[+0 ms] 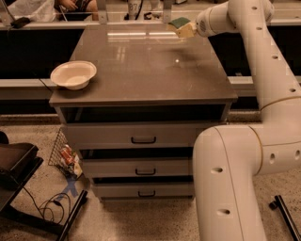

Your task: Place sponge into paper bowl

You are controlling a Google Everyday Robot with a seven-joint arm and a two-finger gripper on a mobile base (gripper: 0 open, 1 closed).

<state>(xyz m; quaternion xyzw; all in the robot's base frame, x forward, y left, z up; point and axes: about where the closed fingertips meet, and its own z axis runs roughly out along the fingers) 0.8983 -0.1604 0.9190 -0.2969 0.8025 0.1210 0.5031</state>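
Observation:
The paper bowl [73,74] is off-white and round, and stands empty at the front left corner of the grey cabinet top [141,66]. My gripper [186,29] is up above the back right part of the cabinet top, shut on the sponge [181,25]. The sponge has a yellow body and a dark green top, and hangs clear of the surface. The bowl is far to the left of and nearer than the gripper.
The cabinet has several drawers [143,140] below its top. A wire basket with items [65,155] leans at its lower left, above cables [51,207] on the floor. A counter and people [70,5] are behind the cabinet. My white arm [263,94] fills the right side.

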